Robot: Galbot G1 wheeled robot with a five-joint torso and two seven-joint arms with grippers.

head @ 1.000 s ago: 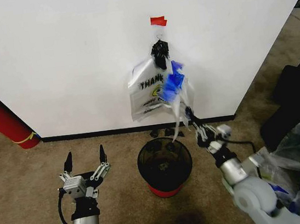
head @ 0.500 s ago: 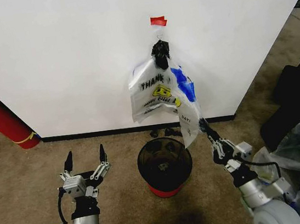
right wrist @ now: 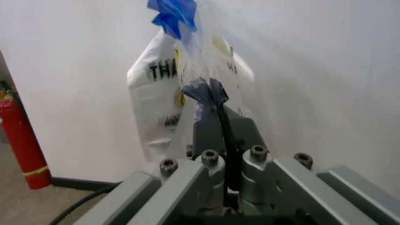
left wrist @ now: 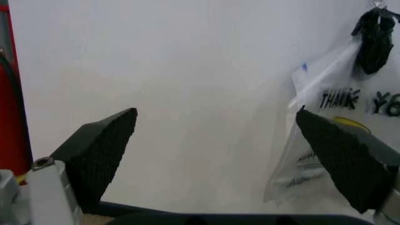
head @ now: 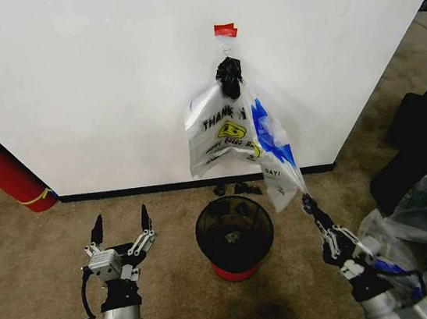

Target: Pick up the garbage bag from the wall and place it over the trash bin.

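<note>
Hanging from a hook on the white wall, the thin translucent-white plastic garbage bag [head: 273, 148] with black lettering and a blue patch is stretching down to the right pincer [head: 307, 201], which is clamped on its lower corner, probably to pull it free. The round black wire-mesh trash bin [head: 234, 235] is standing beside that pincer. The left pincer [head: 120, 228] is idling with fingers apart.

Bright, even light; soft shadows on the wall; near parts blurred.
</note>
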